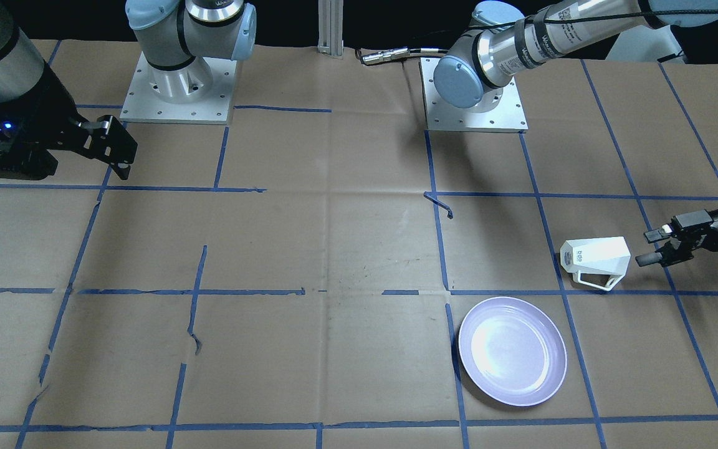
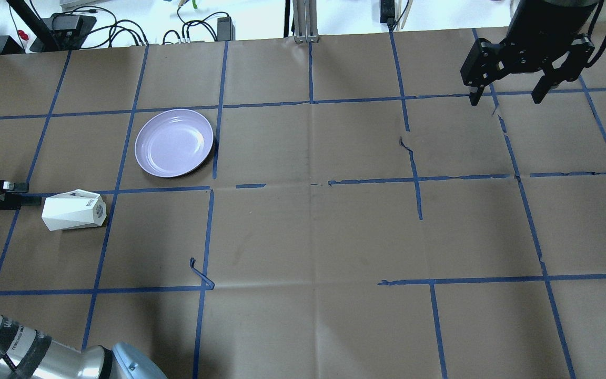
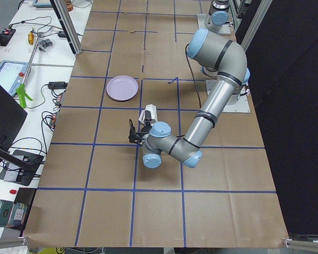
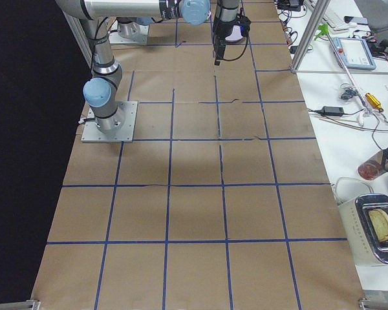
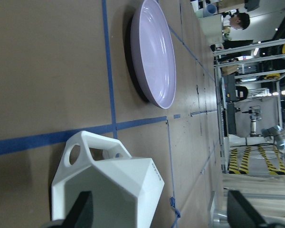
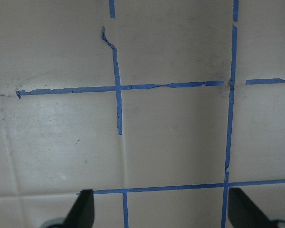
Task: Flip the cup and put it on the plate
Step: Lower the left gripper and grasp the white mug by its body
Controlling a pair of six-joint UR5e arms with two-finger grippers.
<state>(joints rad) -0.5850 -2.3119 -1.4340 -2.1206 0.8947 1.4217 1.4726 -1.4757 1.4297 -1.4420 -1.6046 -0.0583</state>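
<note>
Nearest, the left gripper (image 1: pixel 646 248) lies low over the table, its black fingers apart and empty, just beside the wide mouth of the small white faceted cup (image 1: pixel 596 260); whether a fingertip touches the rim I cannot tell. The cup lies on its side, logo-marked base turned away from that gripper, triangular handle (image 1: pixel 597 282) toward the plate; it looks light, rigid and glazed, probably slippery on its flat facets and apt to chip if dropped, so I judge the mouth wall, one finger inside and one outside, the surest hold for righting it. Beyond it sits the round glossy lavender plate (image 1: pixel 512 350), bare, near the cup but apart. Brown paper (image 2: pixel 303 237) gridded with blue tape (image 2: pixel 209 231) covers the table, torn in places; far across it the right gripper (image 2: pixel 504 99) hangs with fingers spread, holding nothing; past the table's edge lie benches strewn with cables (image 2: pixel 124 31).
</note>
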